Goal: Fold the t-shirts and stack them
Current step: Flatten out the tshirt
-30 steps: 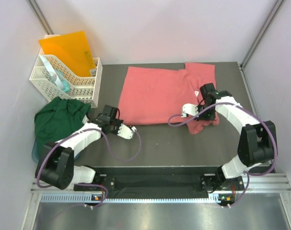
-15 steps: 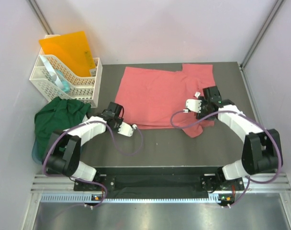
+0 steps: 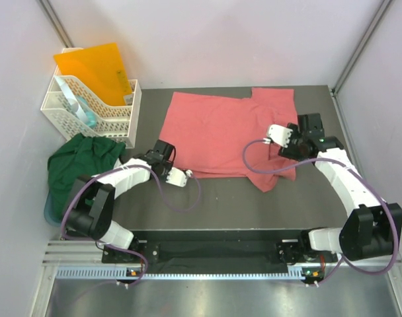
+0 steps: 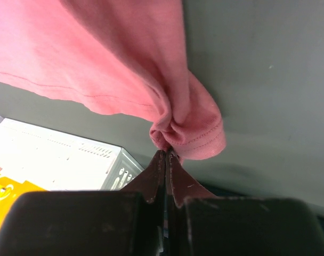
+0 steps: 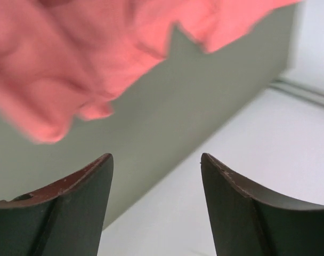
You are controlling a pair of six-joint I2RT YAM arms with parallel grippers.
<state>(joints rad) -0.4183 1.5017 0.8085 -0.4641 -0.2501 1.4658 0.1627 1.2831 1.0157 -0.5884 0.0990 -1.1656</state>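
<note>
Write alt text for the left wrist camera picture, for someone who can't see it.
The left gripper, jaws shut, pinches a bunched hem corner of the salmon-pink t-shirt, whose cloth spreads away over the dark grey table. A white plastic basket shows at the lower left.

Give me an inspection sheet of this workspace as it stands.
Surface: dark grey table, no spills seen.
Job's things: salmon-pink t-shirt spread flat mid-table, its near right corner rumpled; dark green t-shirt crumpled at the left edge.
Clutter: white basket holding an orange folder, back left.
Grippers: left gripper shut on the pink shirt's hem; right gripper open, empty.
Cables: purple cables loop from both wrists; the right one crosses the pink shirt.
Surroundings: pale walls; metal rail in front.
</note>
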